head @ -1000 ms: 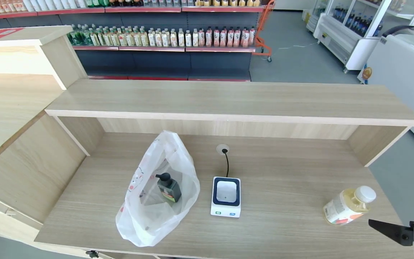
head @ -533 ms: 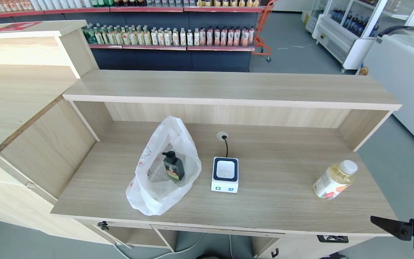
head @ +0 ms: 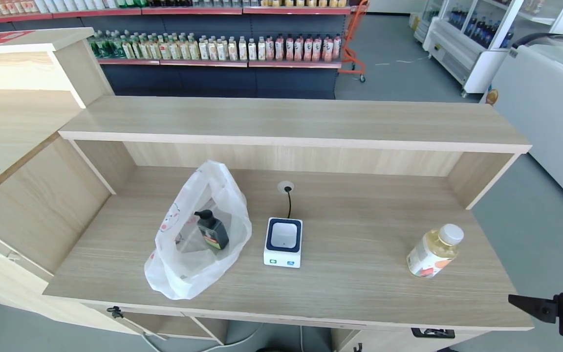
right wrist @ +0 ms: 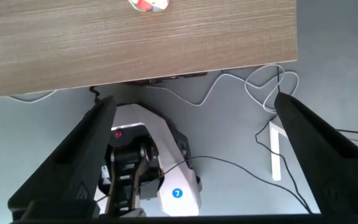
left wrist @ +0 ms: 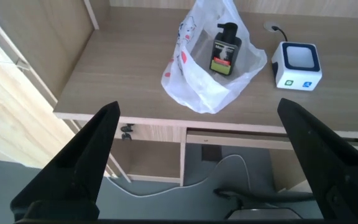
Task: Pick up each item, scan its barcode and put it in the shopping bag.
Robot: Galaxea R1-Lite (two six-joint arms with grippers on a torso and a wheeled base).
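Observation:
A white plastic shopping bag [head: 184,259] stands open on the left of the wooden desk, with a dark pump bottle [head: 211,231] upright inside it. Right of the bag lies the white barcode scanner [head: 283,242], its window facing up. A juice bottle [head: 433,252] with a white cap stands far right, near the desk's front edge. My right gripper [head: 530,307] hangs off the front right corner, open [right wrist: 194,102] and empty; the juice bottle's base [right wrist: 149,4] shows just beyond it. My left gripper [left wrist: 197,109] is open and empty, in front of the desk, facing the bag [left wrist: 194,87] and the pump bottle [left wrist: 224,51].
The desk [head: 359,293] has a raised counter shelf [head: 291,122] along its back and side walls at both ends. The scanner's cable [head: 289,198] runs into a hole behind it. Drawers [left wrist: 229,140] sit under the front edge. Shop shelves and freezers stand behind.
The head camera has pulled back and shifted, so the whole desk looks smaller and farther. The bag, scanner and juice bottle keep their places; the right gripper stays at the lower right.

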